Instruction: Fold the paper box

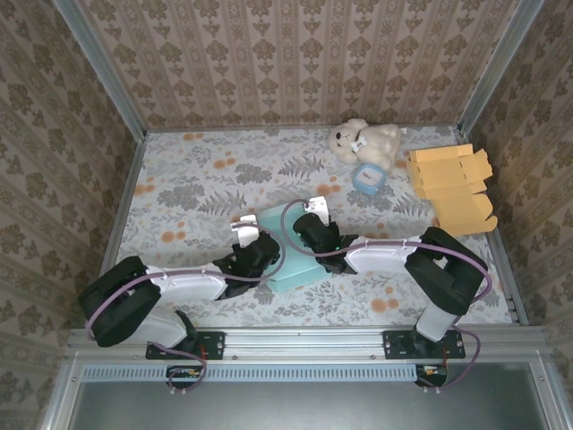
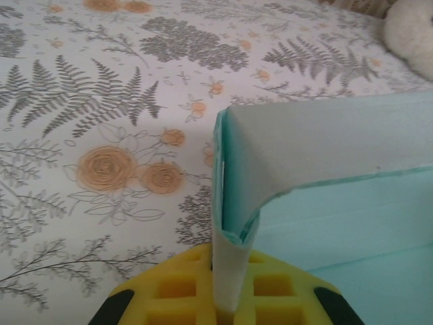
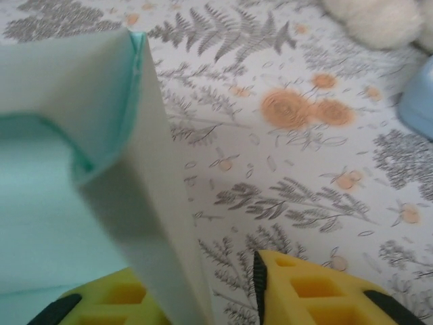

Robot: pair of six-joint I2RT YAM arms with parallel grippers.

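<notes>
Starting wide with the tabletop, dressed in a fern-and-flower print from wall to wall. Next in size, lying near the middle of it, toward the arms: the paper box, pale teal, partly formed, with a flat base and walls bent upward. Nothing to make out inside it but its own teal floor.

Over at the far right, well apart from that: a single orange cardboard box, unfolded flat. Moving on to the plush bear, cream, slumped at the far edge just left of the orange box. Just beside it on the near side, a small round blue clock, its face too small to read.

Now the left pincer, down at the box's left edge. Seen from its wrist, pressed together on a raised corner of the wall, with the card running straight down between the yellow pads.

And the right pincer, in at the right edge of the box. From its own wrist, spread, straddling another upright wall, with the yellow finger on the outside standing clear of the card.
</notes>
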